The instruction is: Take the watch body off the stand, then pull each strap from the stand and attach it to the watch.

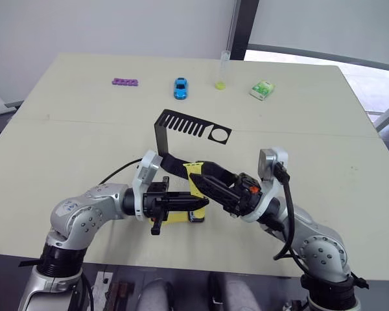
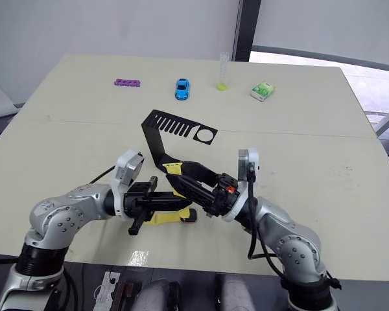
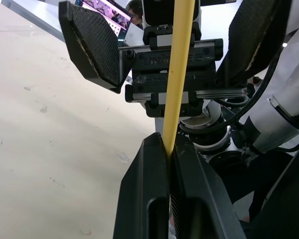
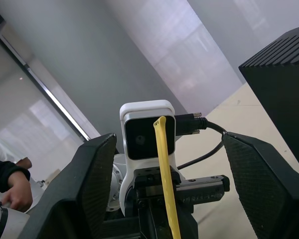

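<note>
Left gripper (image 1: 193, 202) clenched on yellow strap (image 3: 178, 74); right gripper (image 1: 204, 183) spread wide, facing it

Crowded near edge, open table beyond

The two grippers meet nose to nose at the table's (image 1: 65, 116) near edge: the left gripper (image 1: 198, 202) is clamped on a yellow strap (image 1: 196, 176) and the right gripper (image 1: 201, 183), its fingers spread wide, faces it, leaving almost no gap between them. Just behind stands the stand (image 1: 181, 129), its slotted top plate overhanging the way forward. Wide bare tabletop lies to either side. Along the far edge, well apart from one another, sit a purple piece (image 1: 125, 82), blue toy car (image 1: 181, 88), tube (image 1: 223, 70) and green box (image 1: 262, 90).
</note>
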